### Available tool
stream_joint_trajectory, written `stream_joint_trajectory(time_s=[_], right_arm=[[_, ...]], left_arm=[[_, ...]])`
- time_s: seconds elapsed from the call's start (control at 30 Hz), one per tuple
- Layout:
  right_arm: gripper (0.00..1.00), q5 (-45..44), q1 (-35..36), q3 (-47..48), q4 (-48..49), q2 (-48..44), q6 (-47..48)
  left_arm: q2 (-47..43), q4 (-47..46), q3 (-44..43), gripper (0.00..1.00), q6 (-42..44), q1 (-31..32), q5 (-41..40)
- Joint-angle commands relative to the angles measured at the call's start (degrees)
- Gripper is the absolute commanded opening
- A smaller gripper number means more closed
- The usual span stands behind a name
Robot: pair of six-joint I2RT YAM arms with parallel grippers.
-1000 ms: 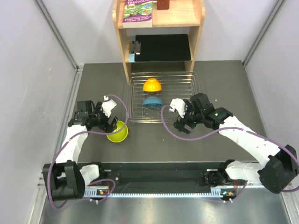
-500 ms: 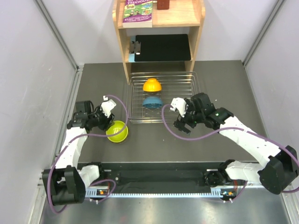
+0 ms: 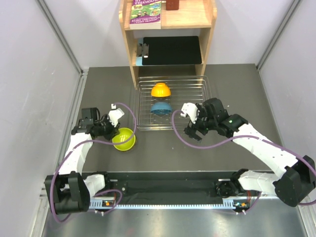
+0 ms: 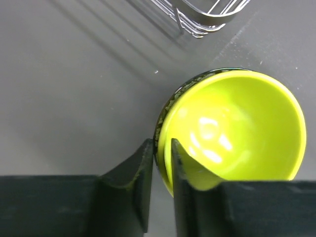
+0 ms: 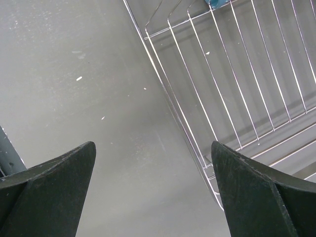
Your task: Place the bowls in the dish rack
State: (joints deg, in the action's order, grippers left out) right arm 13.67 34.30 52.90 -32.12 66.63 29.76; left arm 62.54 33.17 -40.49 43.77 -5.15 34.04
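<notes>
A lime-green bowl (image 3: 124,139) (image 4: 237,128) sits upright in a dark patterned bowl on the dark table, just off the front left corner of the dish rack (image 3: 197,98) (image 4: 202,19). My left gripper (image 3: 112,132) (image 4: 161,158) is shut on the bowl's left rim, with one finger inside and one outside. An orange bowl (image 3: 161,90) and a blue bowl (image 3: 161,107) stand in the rack's left half. My right gripper (image 3: 190,131) (image 5: 152,148) hangs open and holds nothing, over the table beside the rack's (image 5: 222,98) front right corner. A sliver of the blue bowl (image 5: 217,2) shows there.
A wooden shelf unit (image 3: 132,54) stands right behind the rack, with a black board (image 3: 172,50) on its lower shelf and a book (image 3: 146,12) on top. Grey walls close in the table on both sides.
My left gripper's jaws have closed from wide open onto the lime-green bowl's rim. The bowl stays where it was. The right arm has hardly moved.
</notes>
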Motion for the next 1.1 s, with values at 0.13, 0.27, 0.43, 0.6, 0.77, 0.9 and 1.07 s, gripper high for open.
stream_joint_trajectory(time_s=[0.13,0.27,0.43,0.6,0.77,0.9,1.07], right_arm=[[1.00,1.01,-0.91,0.53,2.32,-1.86,-0.93],[1.00,1.01,-0.99,0.62,2.32,-2.03,-1.02],[1.00,0.74,-1.08,1.23,2.24,-2.21,-1.28],[1.00,0.74,-0.99,2.73,1.45,-1.68,-1.54],[1.00,0.66,-0.91,4.13,1.01,-1.33,-1.98],[1.00,3.90,-1.08,7.29,-1.36,0.60,-2.95],[1.00,19.59,-1.70,16.14,-5.40,6.22,-7.07]], left_arm=[[0.30,0.49,-1.70,0.13,0.44,0.23,1.99],[0.30,0.67,-2.22,0.06,0.09,0.23,2.34],[0.12,1.81,-4.07,0.00,-0.61,0.31,2.87],[-0.84,4.44,-7.49,0.00,-1.05,0.31,4.01],[-2.16,6.47,-9.60,0.00,-1.32,0.31,5.07],[-3.13,7.87,-11.10,0.00,-1.75,0.31,6.56],[-5.85,4.30,-12.33,0.00,-6.31,0.57,10.69]])
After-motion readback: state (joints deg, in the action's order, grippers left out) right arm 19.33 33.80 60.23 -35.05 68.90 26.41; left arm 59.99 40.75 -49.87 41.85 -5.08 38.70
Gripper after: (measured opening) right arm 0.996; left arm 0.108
